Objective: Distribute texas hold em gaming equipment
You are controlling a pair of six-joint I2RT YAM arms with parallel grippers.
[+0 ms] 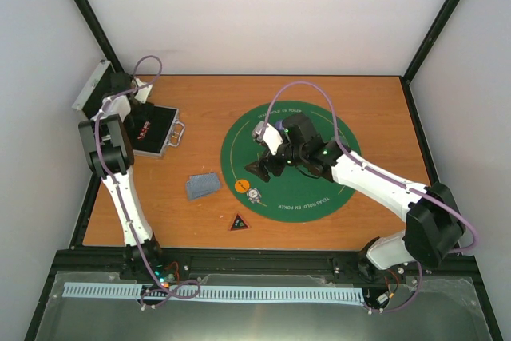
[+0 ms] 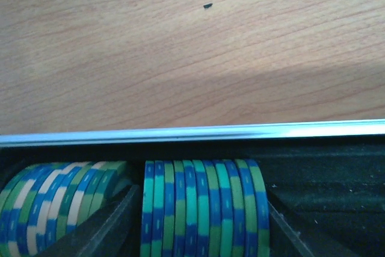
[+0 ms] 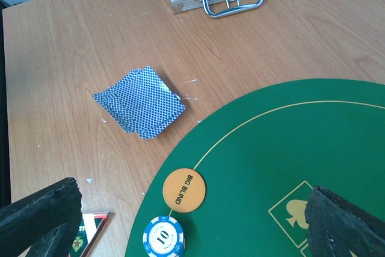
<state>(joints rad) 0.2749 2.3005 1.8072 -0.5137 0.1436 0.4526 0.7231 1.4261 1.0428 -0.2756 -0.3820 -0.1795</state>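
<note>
My left gripper (image 1: 146,120) reaches down into the open silver case (image 1: 162,135). In the left wrist view its fingers (image 2: 117,215) press against both ends of a row of green-and-blue chips (image 2: 204,209) standing on edge in a slot; a second chip row (image 2: 57,203) leans to the left. My right gripper (image 1: 262,167) hovers open over the left edge of the green mat (image 1: 319,173), nothing between its fingers (image 3: 39,218). Below it lie an orange "BIG BLIND" chip (image 3: 184,189) and a blue-and-white "10" chip (image 3: 163,237). Blue-backed cards (image 3: 139,102) and the red-edged triangle (image 1: 239,222) lie on the wood.
The case's lid (image 1: 92,85) stands open at the far left against the wall. Its handle (image 3: 233,1) faces the mat. Black frame posts and white walls close in the table on three sides.
</note>
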